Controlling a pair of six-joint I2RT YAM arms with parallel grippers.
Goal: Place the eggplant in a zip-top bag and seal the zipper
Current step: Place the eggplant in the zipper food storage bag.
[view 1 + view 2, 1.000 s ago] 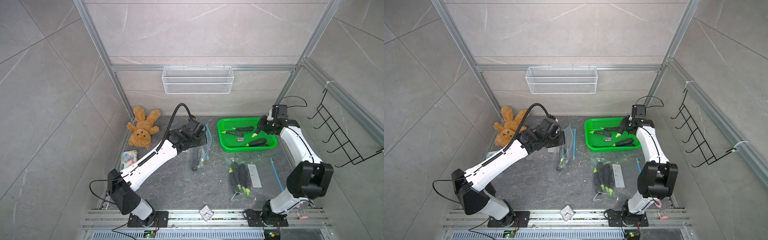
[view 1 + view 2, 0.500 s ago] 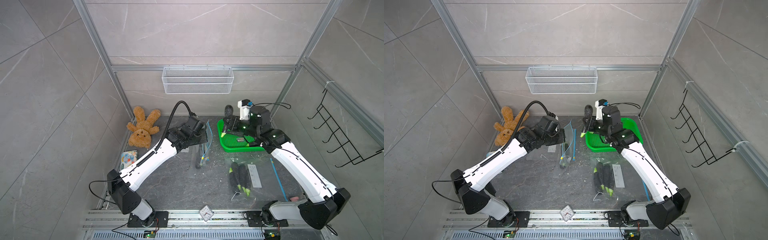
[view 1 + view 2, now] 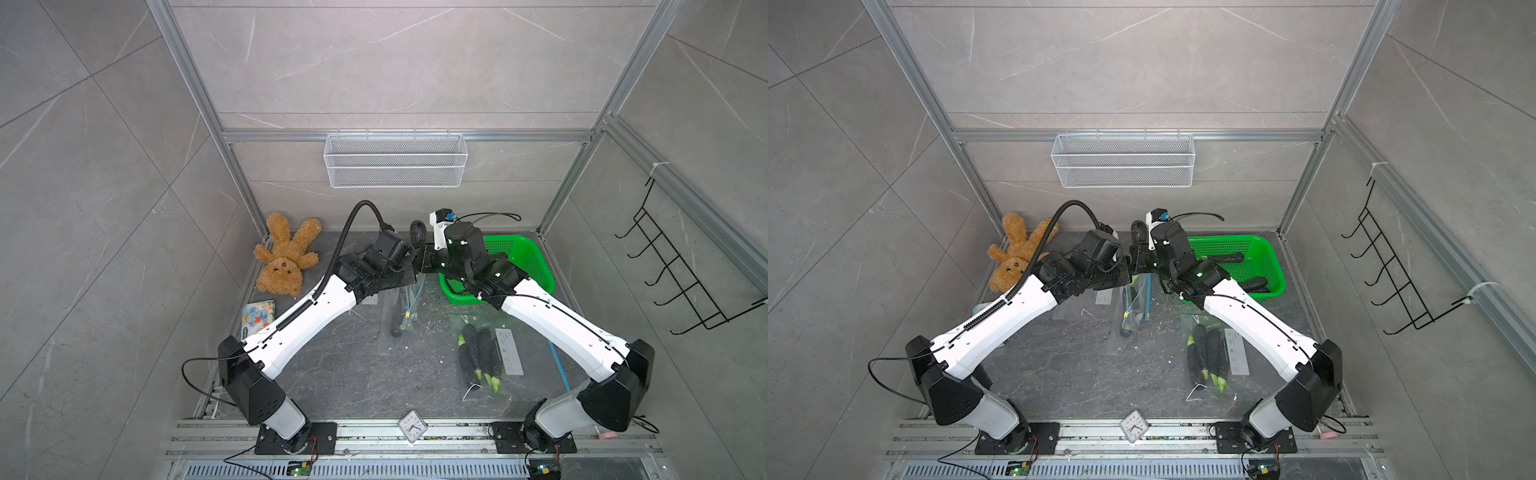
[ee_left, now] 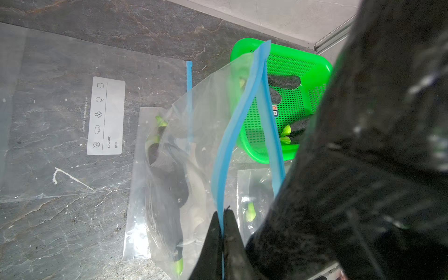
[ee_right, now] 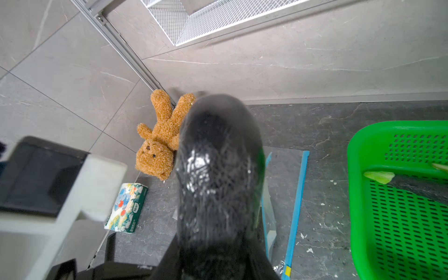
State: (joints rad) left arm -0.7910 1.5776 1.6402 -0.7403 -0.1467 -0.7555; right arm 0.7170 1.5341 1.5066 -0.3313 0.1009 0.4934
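The left gripper [image 4: 221, 215] is clenched on one blue zipper strip [image 4: 231, 135] of the zip-top bag [image 4: 194, 150], lifting that lip so the mouth gapes while the other strip bows away. The right gripper [image 3: 1138, 261] grasps the eggplant [image 5: 215, 169] around its middle, close against that opening, apparently to feed it in lengthwise; whether any of it is inside yet, I cannot tell; the green basket [image 3: 544, 266] sits just beyond, holding more eggplants.
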